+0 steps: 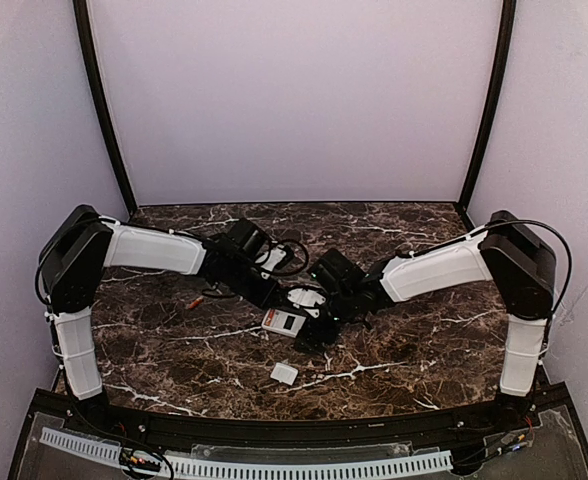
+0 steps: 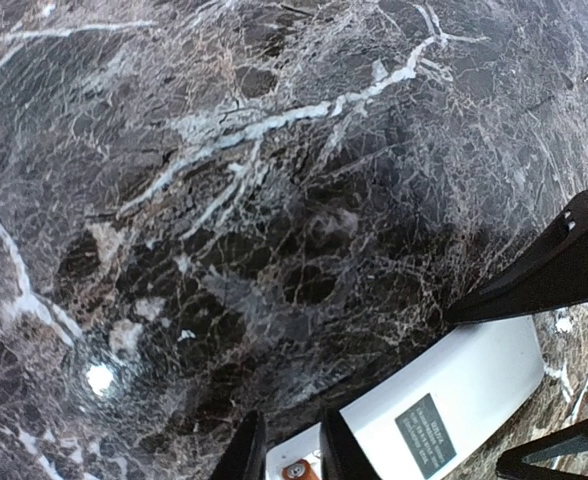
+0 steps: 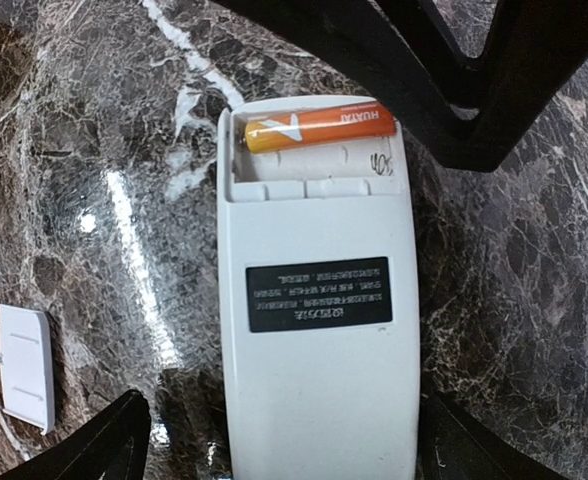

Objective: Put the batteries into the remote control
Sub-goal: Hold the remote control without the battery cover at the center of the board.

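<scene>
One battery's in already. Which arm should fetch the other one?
Left, probably. The loose battery lies on that arm's side, not far from the left gripper, while the right gripper sits open astride the remote control.

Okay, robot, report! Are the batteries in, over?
Right gripper open around remote control. Left gripper at recess. One battery seated, other battery on table. Cover off, aside.

Battery (image 3: 316, 127) in remote control (image 3: 319, 400) recess; cover (image 1: 284, 374) lies before remote.
</scene>
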`<control>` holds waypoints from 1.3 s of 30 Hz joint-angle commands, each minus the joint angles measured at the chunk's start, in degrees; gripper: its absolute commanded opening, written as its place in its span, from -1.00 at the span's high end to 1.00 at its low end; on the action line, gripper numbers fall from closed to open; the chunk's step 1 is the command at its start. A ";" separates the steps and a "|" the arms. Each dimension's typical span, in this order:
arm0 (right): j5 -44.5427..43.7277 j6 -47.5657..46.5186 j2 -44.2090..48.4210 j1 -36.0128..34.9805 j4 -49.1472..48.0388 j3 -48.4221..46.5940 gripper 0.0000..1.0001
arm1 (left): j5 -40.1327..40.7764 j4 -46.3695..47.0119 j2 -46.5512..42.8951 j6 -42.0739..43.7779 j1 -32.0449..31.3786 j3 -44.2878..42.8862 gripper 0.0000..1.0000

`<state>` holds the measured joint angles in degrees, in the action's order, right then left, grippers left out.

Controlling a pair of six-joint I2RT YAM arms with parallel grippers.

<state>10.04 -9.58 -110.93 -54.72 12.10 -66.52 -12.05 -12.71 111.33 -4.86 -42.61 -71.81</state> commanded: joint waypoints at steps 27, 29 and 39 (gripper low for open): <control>2.27 2.73 -1.39 0.27 3.01 -0.72 -0.15 | 2.34 -0.91 -6.65 -3.51 0.96 3.41 0.55; 1.75 3.18 -1.56 -0.26 3.02 -0.79 -0.14 | 2.40 -0.80 -6.54 -3.69 0.95 3.76 0.60; 0.12 4.90 -2.27 -0.81 3.50 -1.59 0.02 | 1.96 0.58 -5.62 -4.36 0.21 3.63 0.66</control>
<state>10.57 -6.48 -112.49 -54.54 12.25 -68.34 -9.87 -12.78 107.55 -8.43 -42.00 -68.71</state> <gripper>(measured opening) 0.554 0.172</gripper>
